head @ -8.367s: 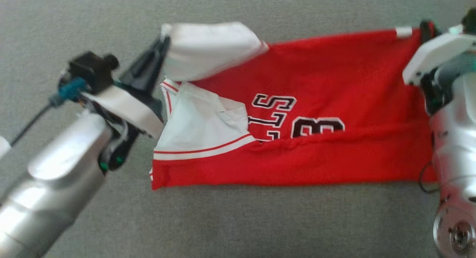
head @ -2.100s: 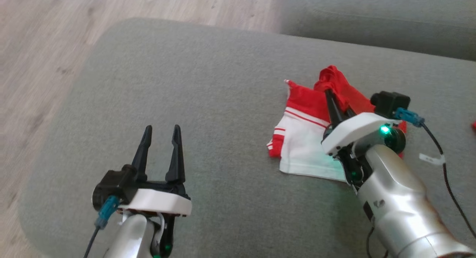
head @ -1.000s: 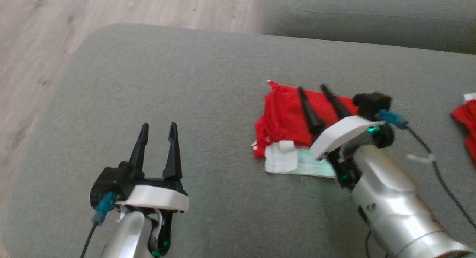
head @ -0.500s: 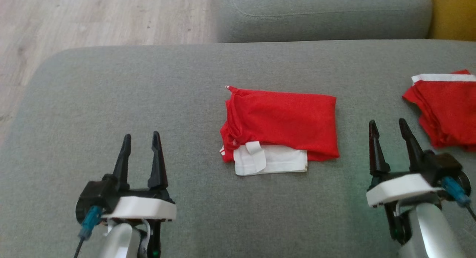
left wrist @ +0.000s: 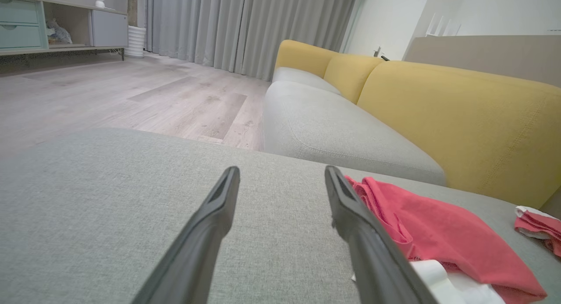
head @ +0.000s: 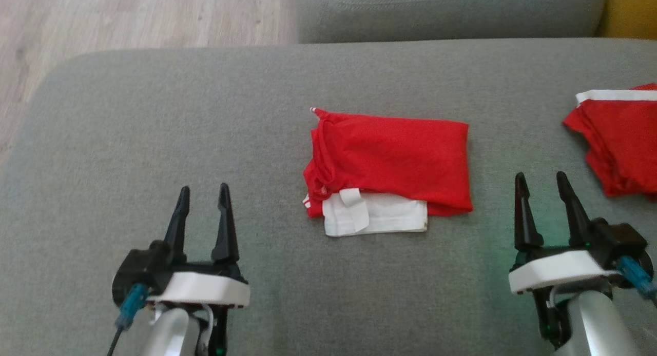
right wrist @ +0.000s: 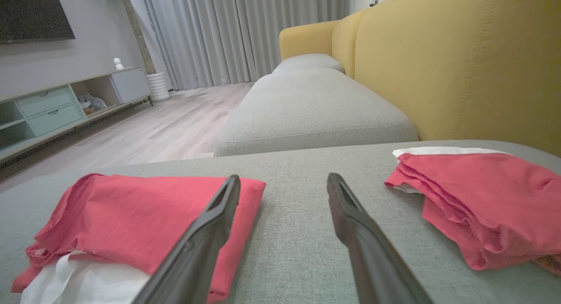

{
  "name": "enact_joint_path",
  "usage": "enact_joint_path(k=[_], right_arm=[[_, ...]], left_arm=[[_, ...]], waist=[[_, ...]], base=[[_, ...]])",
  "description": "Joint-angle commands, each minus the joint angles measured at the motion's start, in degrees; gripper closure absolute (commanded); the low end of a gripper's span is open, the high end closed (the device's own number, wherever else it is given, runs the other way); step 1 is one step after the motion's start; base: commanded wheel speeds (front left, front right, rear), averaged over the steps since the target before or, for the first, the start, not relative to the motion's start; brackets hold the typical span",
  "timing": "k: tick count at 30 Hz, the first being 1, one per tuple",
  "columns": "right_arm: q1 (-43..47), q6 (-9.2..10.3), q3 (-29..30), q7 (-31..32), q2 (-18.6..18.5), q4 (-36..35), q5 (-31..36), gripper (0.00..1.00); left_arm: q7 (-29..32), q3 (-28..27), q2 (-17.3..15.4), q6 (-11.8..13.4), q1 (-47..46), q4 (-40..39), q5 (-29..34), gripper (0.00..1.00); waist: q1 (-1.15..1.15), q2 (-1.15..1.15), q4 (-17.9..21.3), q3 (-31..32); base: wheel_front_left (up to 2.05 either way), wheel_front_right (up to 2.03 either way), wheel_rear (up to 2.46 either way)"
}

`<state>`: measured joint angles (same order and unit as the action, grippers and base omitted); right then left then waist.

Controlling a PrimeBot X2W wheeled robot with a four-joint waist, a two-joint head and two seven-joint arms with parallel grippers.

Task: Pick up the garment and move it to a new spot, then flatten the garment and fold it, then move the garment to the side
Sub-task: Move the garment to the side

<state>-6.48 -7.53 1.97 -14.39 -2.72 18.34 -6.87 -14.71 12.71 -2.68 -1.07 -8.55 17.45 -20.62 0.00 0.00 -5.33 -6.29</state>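
You have the garment [head: 390, 158] folded and lying free on the cushion [head: 154, 120], left gripper [head: 204, 188] and right gripper [head: 541, 175] both spread wide, holding nothing, so what remains is to move it to the side

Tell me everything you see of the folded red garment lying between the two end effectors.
The garment is red fabric folded into a rough rectangle, with a white layer and a white tag showing along its near edge and bunched folds at its left end. It lies flat on the gray cushion. The left end effector and right end effector, both open, stand clear of it.
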Motion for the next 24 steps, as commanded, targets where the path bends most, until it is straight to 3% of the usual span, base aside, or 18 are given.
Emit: enact_joint_path(k=[1, 9, 18, 22, 23, 24], right_arm=[[-3.3, 0.04, -1.6, -0.6, -0.2, -1.2, 0.7, 0.0], [-11.1, 0.04, -2.2, 3.2, -0.2, 5.6, 0.9, 0.0], [-17.9, 0.04, -0.4, 11.2, -0.2, 20.0, 0.9, 0.0], [-18.6, 0.04, -2.5, 12.8, -0.2, 24.4, 0.2, 0.0], [-18.8, 0.04, -3.0, 12.7, -0.2, 25.0, -0.1, 0.71], [-19.0, 0.04, -3.3, 12.2, -0.2, 25.4, -0.2, 1.0]], left_arm=[[-0.3, -1.2, -0.2, -0.1, -3.4, -1.7, 0.3, 0.0], [-0.3, 0.9, -0.2, -0.2, -5.6, -1.6, -0.6, 0.0], [-0.3, 2.5, -0.2, 0.1, -7.1, -0.9, -2.0, 0.0], [-0.3, 2.4, -0.2, 0.2, -7.2, -0.8, -2.0, 0.0], [-0.3, 2.3, -0.2, 0.3, -7.1, -0.7, -2.0, 0.0], [-0.3, 2.3, -0.2, 0.3, -7.1, -0.6, -1.9, 0.0]], waist=[[0.0, 0.0, -0.9, -1.1], [0.0, 0.0, -4.2, -5.0], [0.0, 0.0, -7.8, -7.2], [0.0, 0.0, -8.1, -7.0], [0.0, 0.0, -8.0, -6.8], [0.0, 0.0, -7.9, -6.7]], base=[[0.0, 0.0, 0.0], [0.0, 0.0, 0.0], [0.0, 0.0, 0.0], [0.0, 0.0, 0.0], [0.0, 0.0, 0.0], [0.0, 0.0, 0.0]])
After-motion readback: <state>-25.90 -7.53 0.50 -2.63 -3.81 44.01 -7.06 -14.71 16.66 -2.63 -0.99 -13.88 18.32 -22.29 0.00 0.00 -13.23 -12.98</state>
